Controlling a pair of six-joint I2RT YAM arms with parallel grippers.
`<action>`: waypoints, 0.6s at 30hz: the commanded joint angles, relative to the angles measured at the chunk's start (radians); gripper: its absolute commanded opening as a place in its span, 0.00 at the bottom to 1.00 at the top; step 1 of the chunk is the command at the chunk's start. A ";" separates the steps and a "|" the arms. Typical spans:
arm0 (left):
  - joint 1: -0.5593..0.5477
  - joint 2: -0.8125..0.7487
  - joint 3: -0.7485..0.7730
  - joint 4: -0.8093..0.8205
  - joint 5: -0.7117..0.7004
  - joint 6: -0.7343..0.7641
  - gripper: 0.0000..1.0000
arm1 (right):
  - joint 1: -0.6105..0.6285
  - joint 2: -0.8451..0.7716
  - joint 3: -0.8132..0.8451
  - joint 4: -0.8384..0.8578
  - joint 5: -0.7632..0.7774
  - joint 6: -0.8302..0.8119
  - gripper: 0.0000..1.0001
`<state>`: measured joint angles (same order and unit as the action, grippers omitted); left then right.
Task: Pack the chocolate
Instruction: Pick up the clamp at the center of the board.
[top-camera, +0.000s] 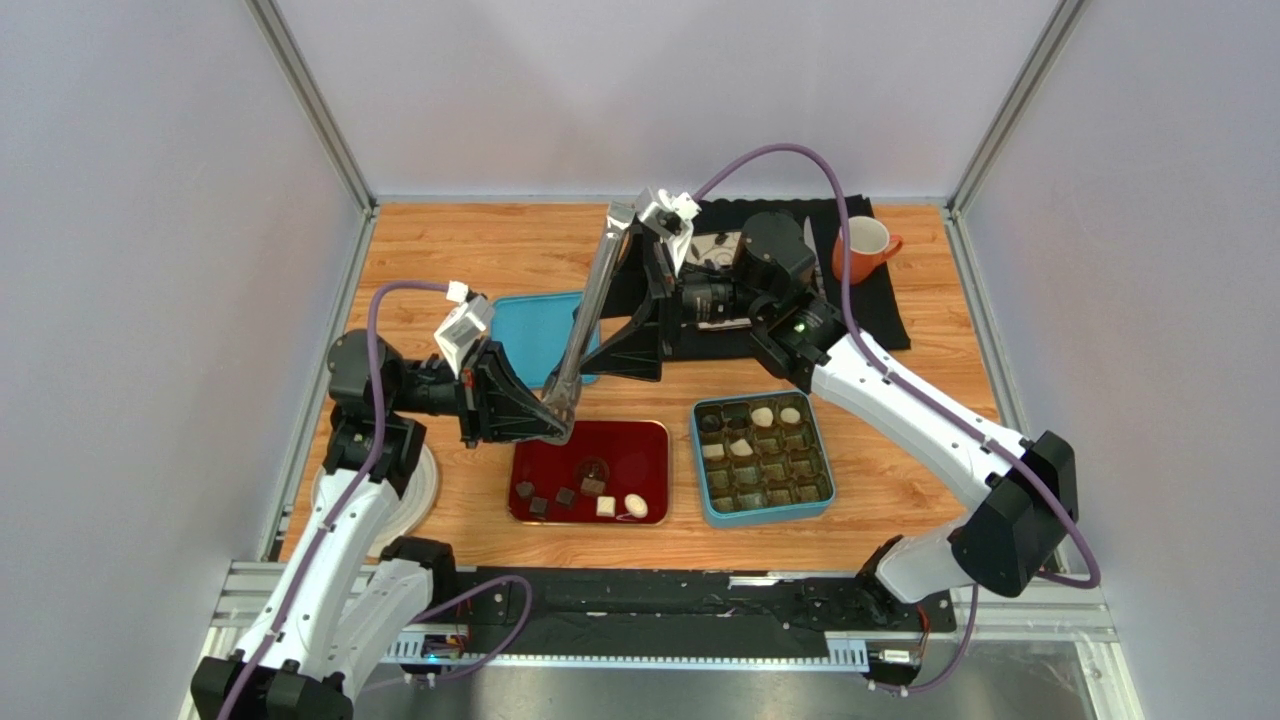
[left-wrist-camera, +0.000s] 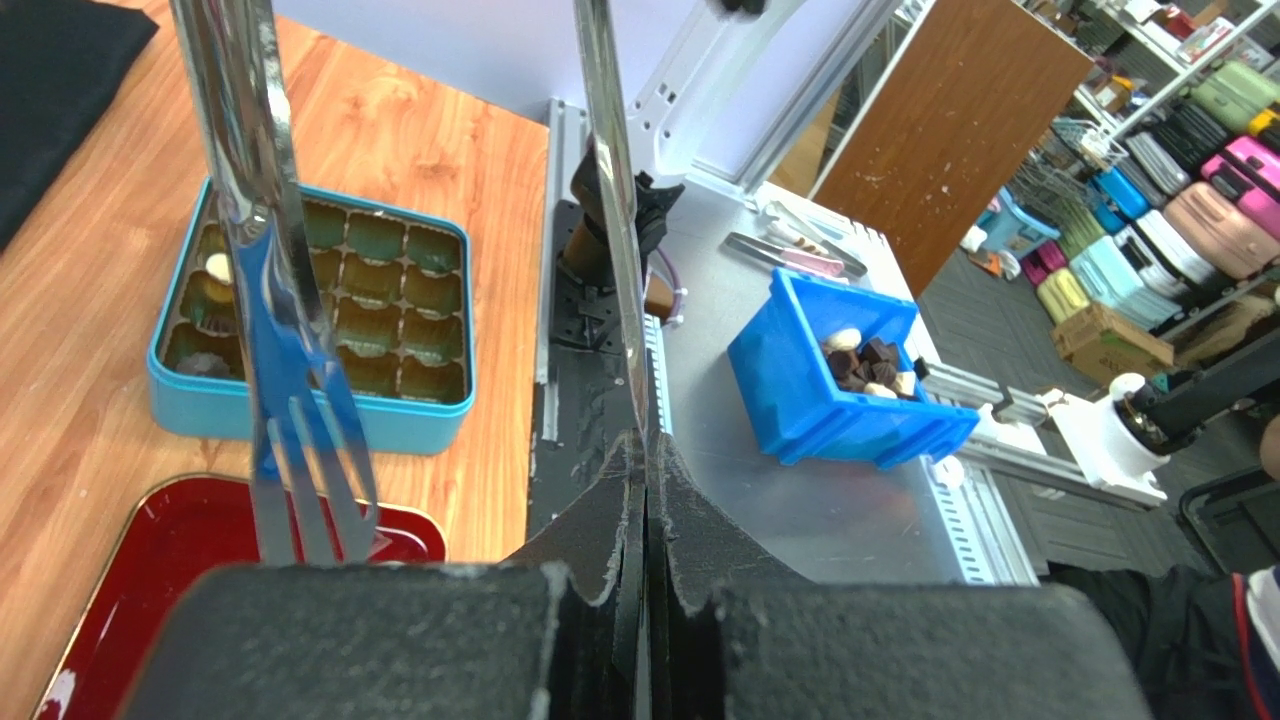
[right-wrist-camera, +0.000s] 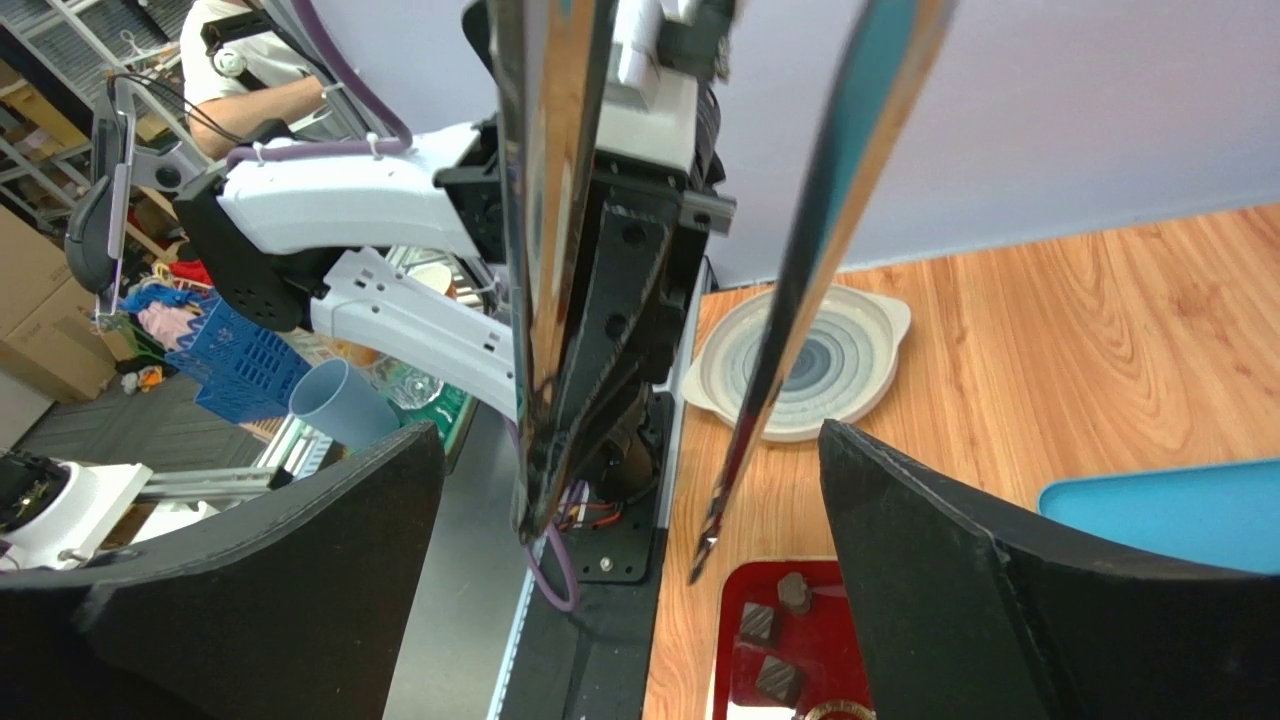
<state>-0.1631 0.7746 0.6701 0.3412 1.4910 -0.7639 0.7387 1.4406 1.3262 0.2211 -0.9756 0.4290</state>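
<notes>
Several pieces of chocolate (top-camera: 565, 497), dark and white, lie on a red tray (top-camera: 639, 443); a few more sit in the teal compartment box (top-camera: 700, 465). Long metal tongs (top-camera: 594, 308) slant up from the tray's far edge. My left gripper (top-camera: 556, 425) is shut on one arm of the tongs (left-wrist-camera: 601, 180) near its tip, in the left wrist view (left-wrist-camera: 646, 450); the other arm ends in a fork (left-wrist-camera: 308, 480) over the tray (left-wrist-camera: 135, 570). My right gripper (top-camera: 639, 308) stands open, both tong arms (right-wrist-camera: 549, 225) passing between its fingers (right-wrist-camera: 631, 450) untouched. Dark pieces (right-wrist-camera: 756, 623) show below.
A teal lid (top-camera: 526, 333) lies behind the tray, and a round white lid (top-camera: 421, 488) sits at the left edge. A black mat (top-camera: 887, 293) with an orange mug (top-camera: 864, 248) is at the back right. A blue bin (left-wrist-camera: 812, 398) of candies stands off the table.
</notes>
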 joint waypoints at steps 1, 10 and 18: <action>-0.004 -0.011 -0.007 0.048 0.276 0.002 0.00 | 0.028 0.003 0.102 -0.038 0.049 -0.021 0.95; -0.004 -0.011 -0.001 0.053 0.276 0.003 0.00 | 0.100 0.011 0.148 -0.169 0.207 -0.124 0.69; -0.004 -0.015 0.006 0.055 0.276 -0.006 0.00 | 0.125 0.012 0.183 -0.334 0.218 -0.196 0.48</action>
<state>-0.1635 0.7708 0.6529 0.3431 1.5097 -0.7639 0.8410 1.4532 1.4681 -0.0017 -0.7643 0.2867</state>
